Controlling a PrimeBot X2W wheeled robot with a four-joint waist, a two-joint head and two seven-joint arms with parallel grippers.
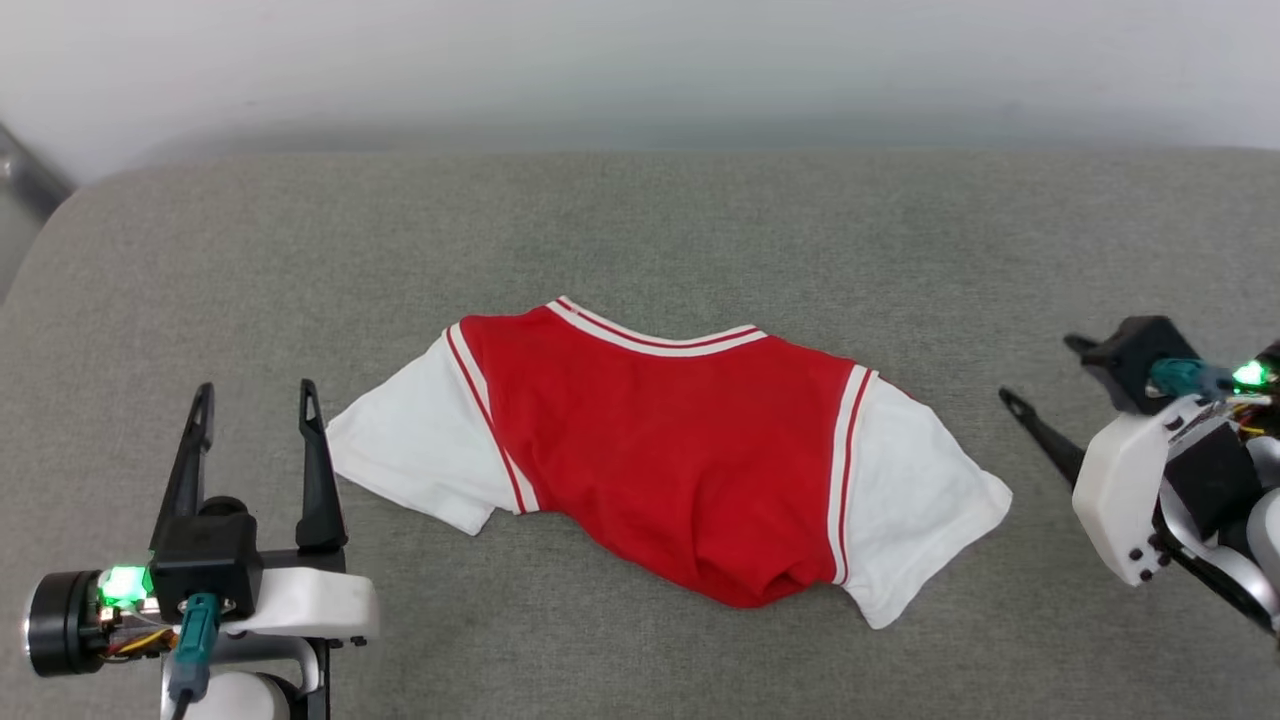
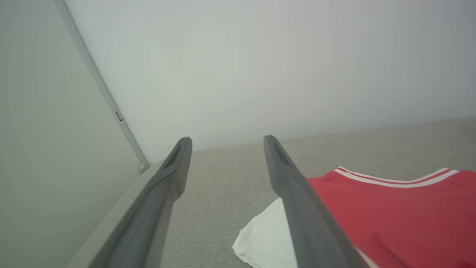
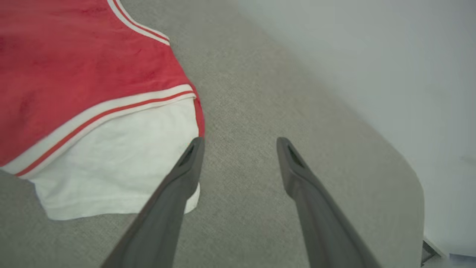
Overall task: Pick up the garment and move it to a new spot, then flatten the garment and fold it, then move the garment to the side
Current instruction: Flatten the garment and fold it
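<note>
garment [image 1: 680,450]: red jersey, white sleeves, lying spread out mid gray cushion [image 1: 640,230]
left gripper [image 1: 256,390]: jaws wide apart, holding nothing, just beside one sleeve
right gripper [image 1: 1038,368]: spread wide, empty, near the other sleeve

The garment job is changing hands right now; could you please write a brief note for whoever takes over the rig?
Left gripper: open, empty, beside the garment's left sleeve.
Right gripper: open, empty, just off the right sleeve.
Garment: middle of the grey fabric surface, plain red side up, sleeves spread, lower edge bunched.
Done: laid out; whether it was relocated, cannot tell.
Left: smooth the lower edge, fold, move aside.
</note>
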